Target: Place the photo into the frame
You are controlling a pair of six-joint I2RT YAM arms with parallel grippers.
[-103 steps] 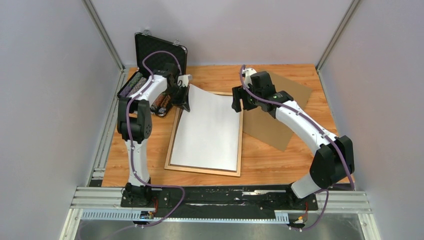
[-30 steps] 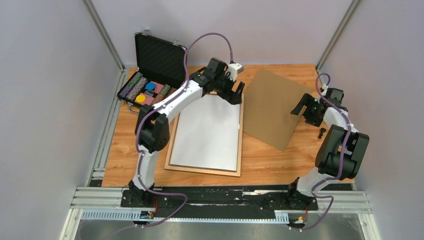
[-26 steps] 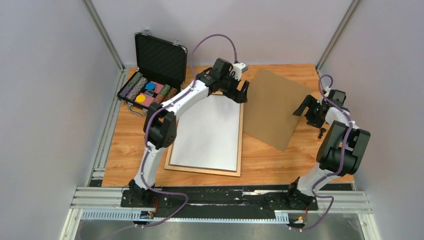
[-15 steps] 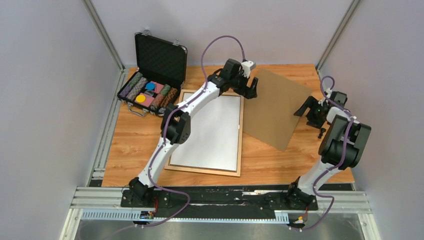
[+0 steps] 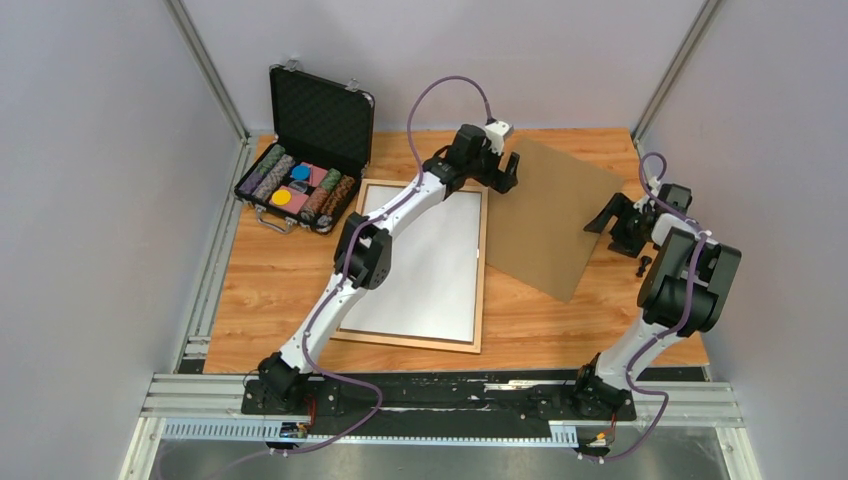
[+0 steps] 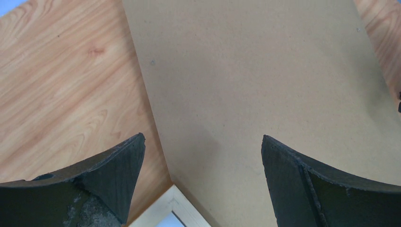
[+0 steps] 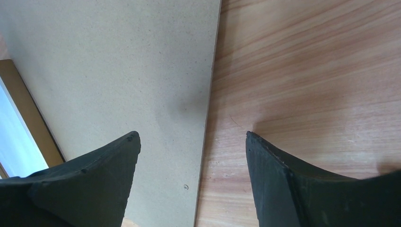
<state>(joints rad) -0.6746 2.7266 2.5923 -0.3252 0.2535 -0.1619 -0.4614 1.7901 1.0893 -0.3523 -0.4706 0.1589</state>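
The photo (image 5: 420, 260), plain white back up, is seen lying flat in the thin wooden frame (image 5: 405, 341), so the matt brown board (image 5: 545, 215) is judged to be taken next by its thin edges, over which the left gripper (image 6: 202, 140) and right gripper (image 7: 191, 136) are held wide open, empty.

From my station the overhead feed is bright and even, lit softly from above. Shadows on the desk (image 5: 270, 270) are faint and soft-edged. The photo (image 5: 420, 265), white side up, looks nearly washed out. Both wrist feeds show the board (image 6: 265, 85) in crisp grain. The dark fingers (image 6: 108, 175) of the left claw (image 6: 203, 136) and the right claw (image 7: 192, 133) are slightly soft and featureless. A dim smudge of shadow lies at the board's edge under the right claw.
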